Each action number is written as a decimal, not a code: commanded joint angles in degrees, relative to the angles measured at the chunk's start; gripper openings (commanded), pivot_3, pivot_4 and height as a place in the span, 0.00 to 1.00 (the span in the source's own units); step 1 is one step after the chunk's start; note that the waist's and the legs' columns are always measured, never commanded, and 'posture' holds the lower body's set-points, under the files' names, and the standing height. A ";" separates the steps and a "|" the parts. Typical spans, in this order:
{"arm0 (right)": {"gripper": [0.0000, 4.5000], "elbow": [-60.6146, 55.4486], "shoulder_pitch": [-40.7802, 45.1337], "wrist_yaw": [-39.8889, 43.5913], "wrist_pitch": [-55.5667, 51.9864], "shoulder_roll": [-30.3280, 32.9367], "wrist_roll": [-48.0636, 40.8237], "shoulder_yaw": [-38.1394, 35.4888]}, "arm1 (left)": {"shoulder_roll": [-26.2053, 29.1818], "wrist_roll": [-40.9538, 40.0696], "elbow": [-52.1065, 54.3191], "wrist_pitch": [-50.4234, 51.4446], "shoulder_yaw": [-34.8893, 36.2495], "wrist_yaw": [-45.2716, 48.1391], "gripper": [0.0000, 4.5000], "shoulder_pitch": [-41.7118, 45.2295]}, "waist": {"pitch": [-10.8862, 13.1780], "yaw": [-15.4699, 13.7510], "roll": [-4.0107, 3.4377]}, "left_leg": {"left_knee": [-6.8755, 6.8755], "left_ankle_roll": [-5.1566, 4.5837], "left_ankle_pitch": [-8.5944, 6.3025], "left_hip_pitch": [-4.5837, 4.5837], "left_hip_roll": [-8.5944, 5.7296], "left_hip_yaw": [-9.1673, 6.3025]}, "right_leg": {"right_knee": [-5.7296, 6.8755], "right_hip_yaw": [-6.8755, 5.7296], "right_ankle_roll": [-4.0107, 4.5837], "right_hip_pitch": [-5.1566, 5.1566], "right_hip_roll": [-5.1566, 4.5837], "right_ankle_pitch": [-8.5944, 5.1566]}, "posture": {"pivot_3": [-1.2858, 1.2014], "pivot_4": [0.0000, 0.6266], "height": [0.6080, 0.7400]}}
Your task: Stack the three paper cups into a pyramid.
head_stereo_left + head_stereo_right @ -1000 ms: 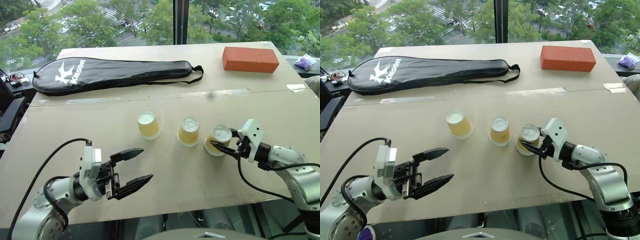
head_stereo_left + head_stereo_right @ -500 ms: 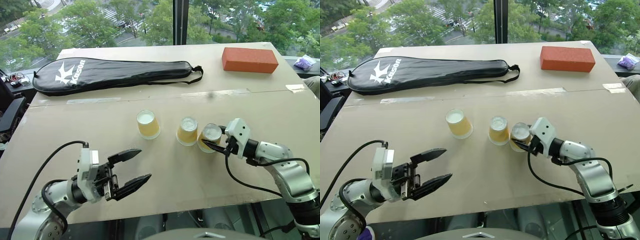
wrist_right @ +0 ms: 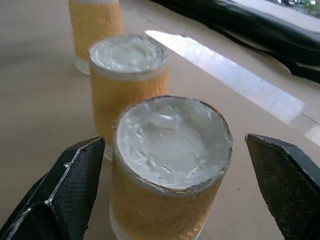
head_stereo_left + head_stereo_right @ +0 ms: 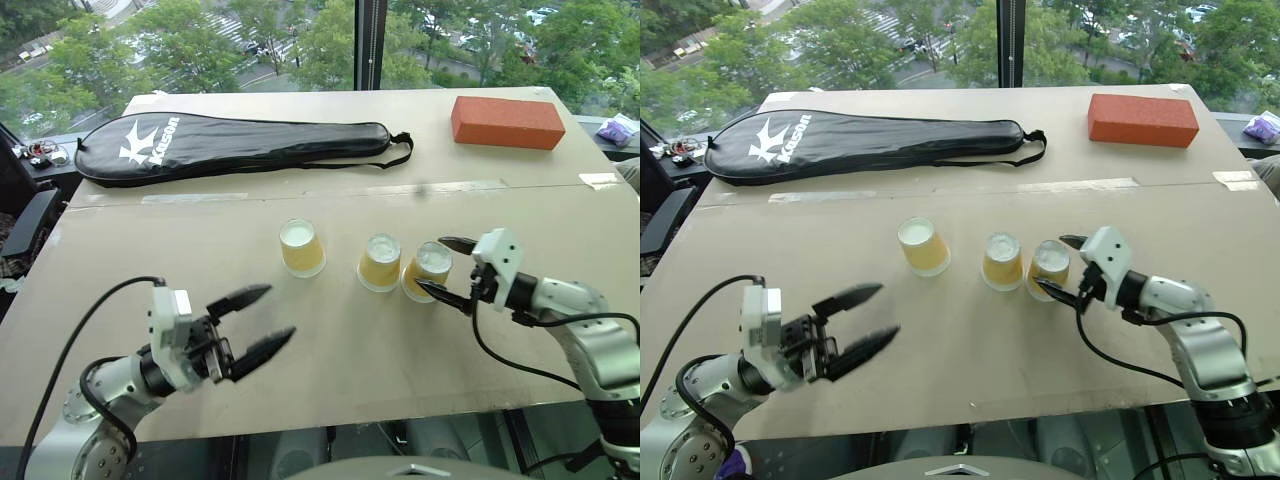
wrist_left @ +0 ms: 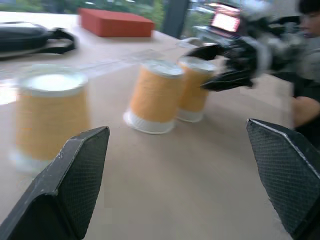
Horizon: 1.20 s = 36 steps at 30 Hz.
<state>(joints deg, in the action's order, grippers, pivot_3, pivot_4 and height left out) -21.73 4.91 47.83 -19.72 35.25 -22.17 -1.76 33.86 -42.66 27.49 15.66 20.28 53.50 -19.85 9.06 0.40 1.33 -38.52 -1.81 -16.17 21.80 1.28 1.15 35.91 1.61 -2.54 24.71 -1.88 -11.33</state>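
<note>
Straddling the rightmost cup (image 4: 427,270), right tool (image 4: 447,268) gapes; left tool (image 4: 256,322) gapes empty.

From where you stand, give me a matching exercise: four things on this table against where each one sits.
Things:
1. orange brick
2. black racket bag
3. right-hand cup
4. left-hand cup

Places:
A. far left of the table
B. standing apart from the other two cups
C. far right corner
D. between the right gripper's open jaws

Pairs: 1-C, 2-A, 3-D, 4-B
</note>
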 commanded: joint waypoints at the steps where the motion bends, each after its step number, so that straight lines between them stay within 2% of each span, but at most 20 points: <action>1: 0.98 -5.73 -2.87 4.36 0.92 2.02 -8.40 -7.82 | 0.13 4.16 -3.06 -0.56 0.81 -5.42 1.00 4.51 | -0.01 -0.27 0.01 | -0.01 0.00 0.00 0.00 -0.02 0.00 | 0.00 -0.03 -0.01 -0.03 -0.01 0.00 | 0.52 0.24 1.00; 4: 0.98 -9.42 -5.53 6.82 0.00 3.24 -15.12 -12.43 | 0.82 6.02 -5.92 1.88 -0.76 -8.83 1.00 9.78 | -0.02 -0.26 0.03 | -0.04 0.00 0.00 -0.03 -0.01 -0.01 | 0.00 -0.03 -0.01 -0.10 0.00 0.00 | 0.52 0.24 1.00; 7: 0.98 -12.31 -7.68 7.29 -0.41 4.04 -17.89 -14.02 | 1.53 7.79 -8.39 3.41 -2.83 -9.61 1.00 14.07 | -0.03 -0.13 0.04 | -0.04 0.00 0.00 -0.05 0.00 -0.02 | 0.01 -0.03 -0.01 -0.11 0.01 0.01 | 0.52 0.24 1.00; 15: 0.98 -17.91 -13.66 4.53 -0.75 4.47 -18.01 -14.39 | 0.42 11.57 -17.44 5.00 -12.39 -6.30 1.00 26.97 | -0.03 -0.19 0.06 | -0.04 0.00 0.00 -0.03 -0.04 0.02 | 0.02 -0.06 0.17 -0.11 0.00 0.12 | 0.52 0.24 1.00; 19: 0.98 -20.84 -17.36 2.89 -0.72 4.34 -18.42 -16.02 | -1.61 15.33 -25.81 2.67 -16.46 -4.62 1.00 33.48 | -0.04 -0.61 0.07 | -0.07 0.00 0.00 -0.02 -0.06 -0.01 | 0.03 -0.09 0.17 -0.14 0.01 0.12 | 0.52 0.24 1.00; 20: 1.00 -21.42 -18.14 2.40 -0.57 4.23 -18.29 -16.26 | -1.96 15.72 -27.27 2.17 -17.10 -3.63 0.88 34.39 | -0.05 -0.59 0.08 | -0.08 0.01 0.00 -0.02 -0.07 0.00 | 0.03 -0.09 0.16 -0.15 0.01 0.14 | 0.52 0.24 1.00; 22: 1.00 -22.61 -19.69 1.32 -0.55 3.93 -18.37 -16.84 | -2.45 16.81 -29.46 0.61 -18.09 -2.31 0.73 35.68 | -0.05 -0.50 0.09 | -0.08 0.01 0.00 -0.01 -0.06 0.02 | 0.02 -0.06 0.08 -0.14 0.01 0.19 | 0.52 0.24 1.00; 23: 1.00 -23.12 -20.51 0.87 -0.46 3.79 -18.24 -17.18 | -2.79 17.21 -30.49 -0.04 -18.23 -2.14 0.60 36.44 | -0.05 -0.50 0.09 | -0.08 0.01 0.00 -0.01 -0.06 0.01 | 0.02 -0.07 0.04 -0.14 0.00 0.22 | 0.52 0.24 1.00; 24: 1.00 -23.51 -21.21 0.45 -0.40 3.72 -18.16 -17.44 | -3.02 17.33 -31.29 -0.45 -18.22 -1.92 0.54 37.10 | -0.06 -0.55 0.09 | -0.08 0.01 0.00 -0.01 -0.06 0.00 | 0.02 -0.07 0.03 -0.15 0.00 0.22 | 0.52 0.24 1.00; 29: 1.00 -24.67 -24.45 -1.37 0.68 2.98 -16.62 -17.86 | -3.81 13.29 -30.72 1.50 -17.27 2.04 0.52 40.64 | -0.06 -1.00 0.09 | -0.12 0.00 0.00 -0.01 -0.06 -0.01 | 0.03 -0.09 0.11 -0.15 0.00 0.17 | 0.52 0.24 1.00; 33: 1.00 -25.49 -26.30 -2.76 1.31 2.05 -15.75 -17.60 | -4.81 4.42 -25.04 12.19 -17.09 3.52 0.52 47.27 | -0.04 -1.28 0.12 | -0.24 0.00 0.00 0.09 -0.06 -0.07 | 0.03 -0.14 0.00 -0.15 -0.01 0.10 | 0.52 0.24 1.00; 36: 1.00 -25.77 -26.99 -3.51 1.78 1.73 -14.62 -16.90 | -5.28 1.26 -22.16 17.85 -18.43 3.63 0.52 51.48 | -0.04 -1.19 0.13 | -0.42 0.00 0.00 0.20 -0.07 -0.14 | 0.03 -0.20 -0.11 -0.16 -0.02 0.14 | 0.52 0.24 1.00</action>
<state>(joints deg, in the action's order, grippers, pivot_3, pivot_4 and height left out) -45.19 -21.70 44.93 -19.40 37.24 -37.21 -18.28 28.63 -38.53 1.72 30.90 1.71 56.47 30.27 9.03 -0.78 1.45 -38.94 -1.80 -16.17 21.99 1.20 1.04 35.94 1.44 -2.67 24.52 -1.90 -11.18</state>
